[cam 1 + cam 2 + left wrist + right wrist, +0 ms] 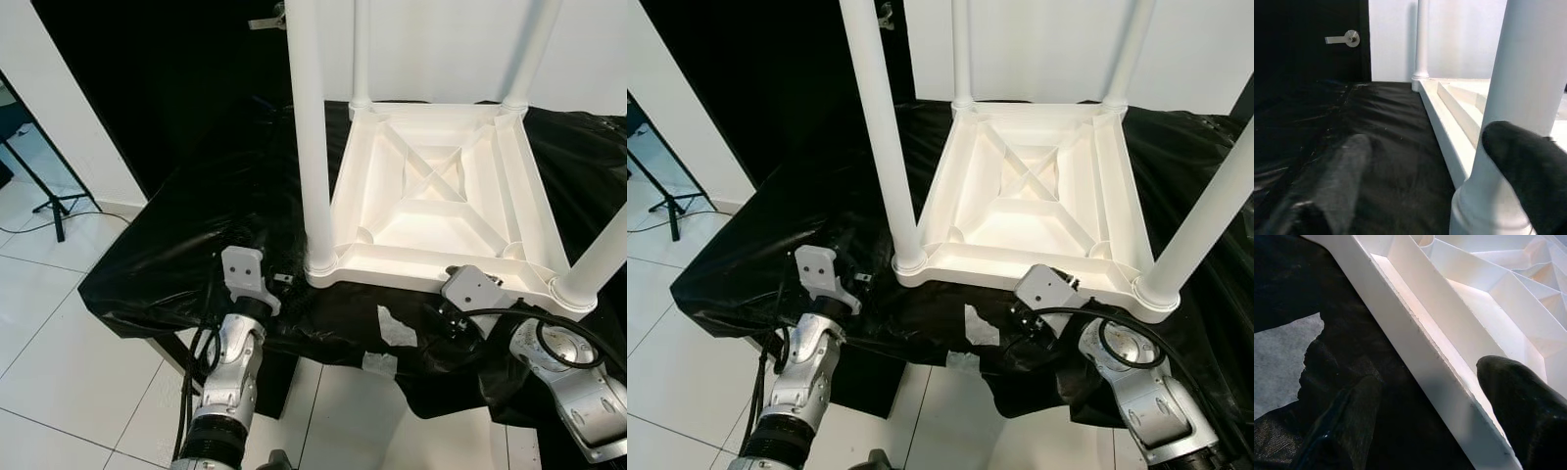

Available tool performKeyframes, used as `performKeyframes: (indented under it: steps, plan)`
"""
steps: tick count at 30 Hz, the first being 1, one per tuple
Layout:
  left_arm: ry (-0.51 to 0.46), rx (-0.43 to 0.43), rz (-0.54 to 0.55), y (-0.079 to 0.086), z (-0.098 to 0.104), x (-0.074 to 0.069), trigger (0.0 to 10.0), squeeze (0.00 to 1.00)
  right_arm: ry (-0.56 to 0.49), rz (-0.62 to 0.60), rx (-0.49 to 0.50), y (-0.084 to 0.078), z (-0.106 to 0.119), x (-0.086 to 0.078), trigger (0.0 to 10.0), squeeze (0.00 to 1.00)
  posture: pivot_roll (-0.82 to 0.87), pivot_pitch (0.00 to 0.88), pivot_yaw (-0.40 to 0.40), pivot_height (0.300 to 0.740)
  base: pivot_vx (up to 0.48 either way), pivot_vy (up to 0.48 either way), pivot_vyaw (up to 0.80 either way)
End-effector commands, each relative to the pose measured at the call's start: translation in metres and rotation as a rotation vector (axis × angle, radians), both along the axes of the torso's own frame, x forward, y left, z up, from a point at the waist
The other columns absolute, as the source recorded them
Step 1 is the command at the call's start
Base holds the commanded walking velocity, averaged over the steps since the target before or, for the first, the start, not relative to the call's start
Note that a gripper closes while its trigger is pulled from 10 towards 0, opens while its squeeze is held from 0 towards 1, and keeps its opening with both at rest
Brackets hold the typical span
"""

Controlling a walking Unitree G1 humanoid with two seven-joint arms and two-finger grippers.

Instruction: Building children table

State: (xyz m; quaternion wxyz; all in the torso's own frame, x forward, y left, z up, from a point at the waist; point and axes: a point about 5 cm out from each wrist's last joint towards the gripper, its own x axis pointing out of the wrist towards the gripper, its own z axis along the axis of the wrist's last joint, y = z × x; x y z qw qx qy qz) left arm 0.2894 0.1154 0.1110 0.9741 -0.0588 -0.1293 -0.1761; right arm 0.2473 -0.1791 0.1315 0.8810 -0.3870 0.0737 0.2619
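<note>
A white children's table (431, 196) lies upside down on a surface covered in black plastic sheet (196, 235), with its legs pointing up. My left gripper (1435, 188) is open, well above the sheet beside the front left leg (312, 147); one finger (1530, 171) is just in front of that leg's base. My right gripper (1435, 416) is open and straddles the table's front rim (1420, 357), one finger (1347, 421) outside over the sheet and the other (1528, 401) inside the frame. I cannot tell whether either finger touches the rim.
White tape patches (395, 328) stick to the sheet's front edge. A dark door with a lever handle (1344, 38) stands behind the surface. A tripod stand (44, 191) is on the tiled floor (59, 323) at the left. The front right leg (598, 264) rises near my right arm.
</note>
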Motion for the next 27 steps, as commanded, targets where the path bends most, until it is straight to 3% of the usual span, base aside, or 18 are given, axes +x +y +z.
performKeyframes:
  steps: [1,2,3,5,6,8,9,15,22,27]
  plan:
    - [-0.012,0.040,-0.162,-0.008,-0.004,-0.007,10.0,0.98,0.005,-0.010,-0.008,0.000,-0.005,0.000,10.0,0.00,0.08,0.000,0.059,0.740,0.000,0.000,0.00]
    - [-0.013,0.037,-0.173,-0.008,-0.003,-0.008,10.0,0.98,0.004,-0.011,-0.009,0.000,-0.005,0.000,10.0,0.00,0.08,0.000,0.059,0.740,0.000,0.000,0.00]
    - [-0.017,0.031,-0.191,-0.010,-0.002,-0.009,10.0,0.64,0.003,-0.012,-0.010,0.000,-0.006,0.001,10.0,0.00,0.08,0.000,0.056,0.740,0.000,0.000,0.00]
    - [-0.021,0.026,-0.202,-0.010,-0.001,-0.010,10.0,0.64,0.003,-0.013,-0.011,0.001,-0.006,0.001,10.0,0.00,0.08,0.000,0.056,0.740,0.000,0.000,0.00]
    - [-0.025,0.018,-0.224,-0.012,0.000,-0.011,10.0,0.42,0.003,-0.014,-0.012,0.001,-0.006,0.002,10.0,0.00,0.09,0.000,0.054,0.740,0.000,0.000,0.00]
    - [-0.029,0.012,-0.239,-0.014,0.001,-0.012,10.0,0.42,0.003,-0.015,-0.012,0.001,-0.007,0.002,10.0,0.00,0.09,0.000,0.054,0.740,0.000,0.000,0.00]
    - [-0.028,0.003,-0.267,-0.017,0.002,-0.013,10.0,0.06,0.004,-0.015,-0.013,0.002,-0.007,0.002,10.0,0.00,0.09,0.000,0.053,0.740,0.000,0.000,0.00]
    - [-0.021,-0.012,-0.343,-0.027,0.004,-0.017,10.0,0.00,0.004,-0.020,-0.015,0.002,-0.008,0.002,10.0,0.00,0.09,0.000,0.051,0.740,0.000,0.000,0.00]
    - [-0.011,0.033,-0.507,-0.064,0.004,-0.015,10.0,0.00,0.007,-0.032,-0.008,0.005,-0.011,0.002,10.0,0.00,0.07,0.000,0.055,0.740,0.000,0.000,0.00]
    - [0.003,0.070,-0.535,-0.082,0.005,-0.007,10.0,0.00,0.013,-0.043,-0.007,0.006,-0.013,0.000,10.0,0.00,0.06,0.000,0.063,0.740,0.000,0.000,0.00]
